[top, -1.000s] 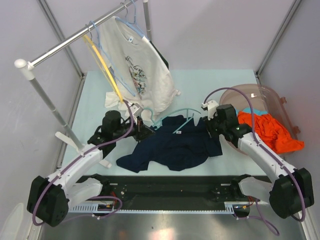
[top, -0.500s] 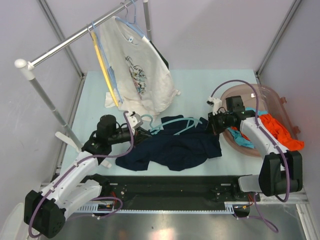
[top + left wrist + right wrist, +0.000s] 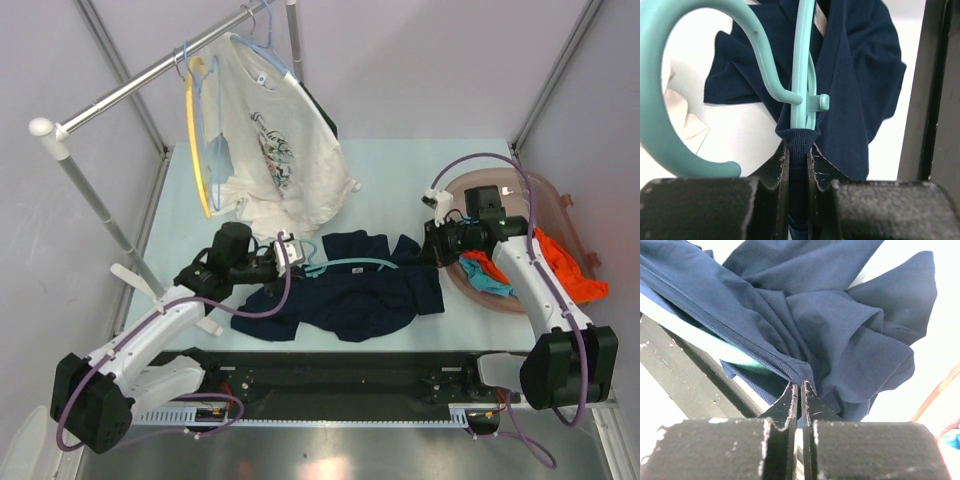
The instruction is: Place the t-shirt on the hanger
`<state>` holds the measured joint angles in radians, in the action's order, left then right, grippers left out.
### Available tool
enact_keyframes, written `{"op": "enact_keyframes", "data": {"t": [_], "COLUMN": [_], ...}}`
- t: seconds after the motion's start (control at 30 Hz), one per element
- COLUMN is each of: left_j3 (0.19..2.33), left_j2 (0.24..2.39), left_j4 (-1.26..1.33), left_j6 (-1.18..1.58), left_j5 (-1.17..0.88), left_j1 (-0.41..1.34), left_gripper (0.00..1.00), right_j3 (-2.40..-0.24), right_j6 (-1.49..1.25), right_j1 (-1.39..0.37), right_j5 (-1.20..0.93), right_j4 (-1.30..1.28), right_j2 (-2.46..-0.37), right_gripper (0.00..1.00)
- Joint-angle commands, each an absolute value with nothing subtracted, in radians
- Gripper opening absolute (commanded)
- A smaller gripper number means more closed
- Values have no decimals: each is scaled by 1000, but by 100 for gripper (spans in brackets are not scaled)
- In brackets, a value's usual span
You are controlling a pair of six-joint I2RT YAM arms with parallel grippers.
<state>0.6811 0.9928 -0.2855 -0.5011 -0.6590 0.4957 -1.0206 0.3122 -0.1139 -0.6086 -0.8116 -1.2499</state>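
Note:
The navy t-shirt (image 3: pixel 350 295) lies crumpled on the table between my two arms. The teal hanger (image 3: pixel 352 264) runs across its top edge, partly inside the cloth, with its hook (image 3: pixel 305 249) at the left. In the left wrist view my left gripper (image 3: pixel 797 150) is shut on the ribbed collar of the t-shirt (image 3: pixel 860 75), just below the neck of the hanger (image 3: pixel 802 75). In the right wrist view my right gripper (image 3: pixel 800 386) is shut on a seamed edge of the t-shirt (image 3: pixel 840 315), and a strip of the hanger (image 3: pixel 740 360) shows under the cloth.
A clothes rail (image 3: pixel 150 75) at the back left carries a white printed t-shirt (image 3: pixel 280 140), a yellow hanger (image 3: pixel 197 150) and a pale blue hanger (image 3: pixel 218 150). A brown basket (image 3: pixel 540 190) at the right holds an orange garment (image 3: pixel 560 270). A black rail (image 3: pixel 340 375) runs along the near edge.
My right gripper has closed on the shirt's right edge. My left gripper has carried the hanger so that it now lies level across the shirt. The yellow hanger has swung on the rail.

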Motion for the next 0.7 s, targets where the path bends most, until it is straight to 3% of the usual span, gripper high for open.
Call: {"op": "enact_keyframes", "data": {"t": [0.0,0.43,0.67], "left_j3": [738,1064,1016], "left_j2": [1006,1250,1221], "left_j4": [-373,-383,-377], "left_j6": [-627,-552,-557], "left_j5": [-560,-288,-299], "left_j1": [546,825,836], "left_gripper": [0,1,0], "right_j3": [-1112,-1281,-1324], "right_j6": [367,428,469], "right_j1": [-86,-302,-310], "right_j5": [-551,-569,-555], "right_j4": [-854,-1003,-1035], "right_j2": [-1220,-1241,-1241], "right_gripper": [0,0,0]}}
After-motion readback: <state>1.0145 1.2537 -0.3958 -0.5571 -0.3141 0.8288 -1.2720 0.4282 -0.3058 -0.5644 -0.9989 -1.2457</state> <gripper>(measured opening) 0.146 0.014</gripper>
